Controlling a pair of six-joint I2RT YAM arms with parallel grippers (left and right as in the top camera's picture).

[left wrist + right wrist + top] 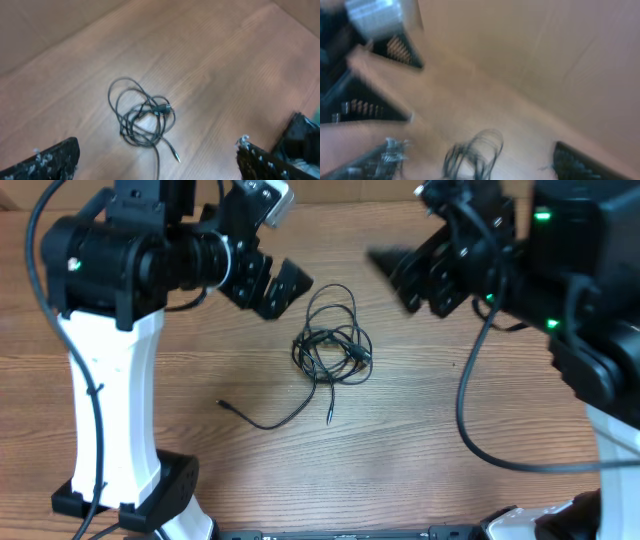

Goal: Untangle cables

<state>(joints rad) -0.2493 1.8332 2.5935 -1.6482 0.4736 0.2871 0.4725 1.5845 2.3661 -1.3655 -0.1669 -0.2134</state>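
1. Wood-grain table point(430, 450) beneath both tools, plain brown wall point(40, 25) beyond; no clutter to steer around.
2. Read the left gripper point(278, 288) as empty, jaws spread wide, hanging above the cable point(335, 345), with the bunch lying below and just ahead, between the two jaws.
3. Read the right gripper point(398, 278) as empty and parted too, on a blurred wrist view; cable low in front of it, again between the jaws.
4. Treat the cable as one small knot of overlapping loops, plus a long tail point(262, 420) running out toward the left arm's base and a short plug end beside it.
5. Judge the step as the approach: neither tool touching yet, nothing loosened.
6. Bring the left tool straight down onto an outer loop on its own side, not onto the dense middle; close on a single strand only.
7. Set the right tool on the far loop nearest to it, well apart from the left grasp.
8. Pinch low, close to the wood: thin, light wire, likely to slip out of a high grip.
9. Draw apart slowly and slightly upward; expect the whole bunch to drag along if pulled from one side alone.
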